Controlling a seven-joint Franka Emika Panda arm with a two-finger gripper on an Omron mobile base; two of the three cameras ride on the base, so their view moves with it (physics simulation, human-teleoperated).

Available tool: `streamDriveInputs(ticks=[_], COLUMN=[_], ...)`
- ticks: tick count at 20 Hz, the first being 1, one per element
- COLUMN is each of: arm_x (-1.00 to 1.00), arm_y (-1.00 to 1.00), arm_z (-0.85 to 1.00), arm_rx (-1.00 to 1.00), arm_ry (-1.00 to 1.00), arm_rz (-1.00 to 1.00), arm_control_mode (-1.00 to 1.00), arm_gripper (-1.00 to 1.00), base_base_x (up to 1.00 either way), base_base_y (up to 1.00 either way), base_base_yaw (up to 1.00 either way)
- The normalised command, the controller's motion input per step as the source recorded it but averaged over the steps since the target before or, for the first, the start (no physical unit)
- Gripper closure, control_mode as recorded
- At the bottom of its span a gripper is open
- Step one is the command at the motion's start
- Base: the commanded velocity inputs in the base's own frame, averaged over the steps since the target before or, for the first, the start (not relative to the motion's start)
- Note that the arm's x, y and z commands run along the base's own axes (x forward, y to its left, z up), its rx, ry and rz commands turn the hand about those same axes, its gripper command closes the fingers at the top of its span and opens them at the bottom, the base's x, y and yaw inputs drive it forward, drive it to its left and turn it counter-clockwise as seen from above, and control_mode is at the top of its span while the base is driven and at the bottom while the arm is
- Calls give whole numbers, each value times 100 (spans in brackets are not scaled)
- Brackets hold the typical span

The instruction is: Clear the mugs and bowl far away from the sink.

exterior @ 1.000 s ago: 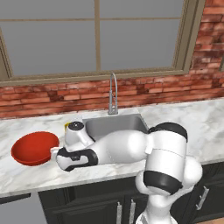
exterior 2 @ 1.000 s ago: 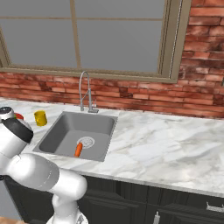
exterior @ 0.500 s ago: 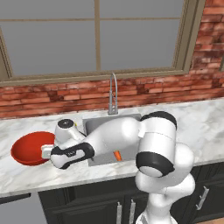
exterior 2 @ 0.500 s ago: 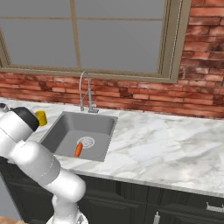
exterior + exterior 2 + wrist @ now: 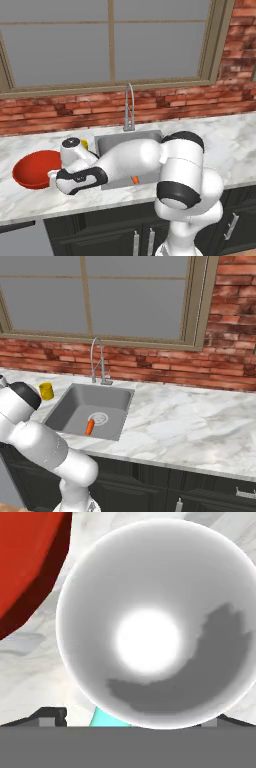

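Now the gripper [image 5: 132, 724] is wide open right over the teal mug [image 5: 155, 624], not grasping it. Red bowl [image 5: 35, 169] lies just beside, left of the sink [image 5: 92, 410]

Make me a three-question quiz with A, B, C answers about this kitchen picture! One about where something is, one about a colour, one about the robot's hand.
1. Where is the orange thing?
A. In the sink
B. In the bowl
C. On the windowsill

2. What colour is the bowl?
A. Blue
B. Red
C. Green

3. What is the gripper doing?
A. Shut on the faucet
B. Holding the bowl up high
C. Open, right above the teal mug

Answers:
1 A: the orange thing lies by the drain in the sink.
2 B: the bowl on the counter is glossy red.
3 C: the hand view looks straight down into the teal mug, with the fingertips apart on either side.
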Motion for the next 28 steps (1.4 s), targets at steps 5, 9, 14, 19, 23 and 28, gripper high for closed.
streamDriveInputs(ticks=[5, 9, 14, 19, 23, 28], arm_x=[-16, -16, -4, -8, -23, -36], arm_y=[-51, -57, -18, -2, -16, -43], arm_z=[-25, -10, 8, 4, 96, 100], arm_rx=[0, 0, 0, 1, 11, 13], arm_ry=[-3, -13, -22, -8, -5, 1], arm_rz=[1, 1, 0, -4, 7, 12], arm_control_mode=[-100, -100, -100, -100, -100, -100], arm_gripper=[100, 100, 100, 100, 100, 100], base_base_x=[0, 0, 0, 0, 0, 0], base_base_y=[0, 0, 0, 0, 0, 0], base_base_yaw=[0, 0, 0, 0, 0, 0])
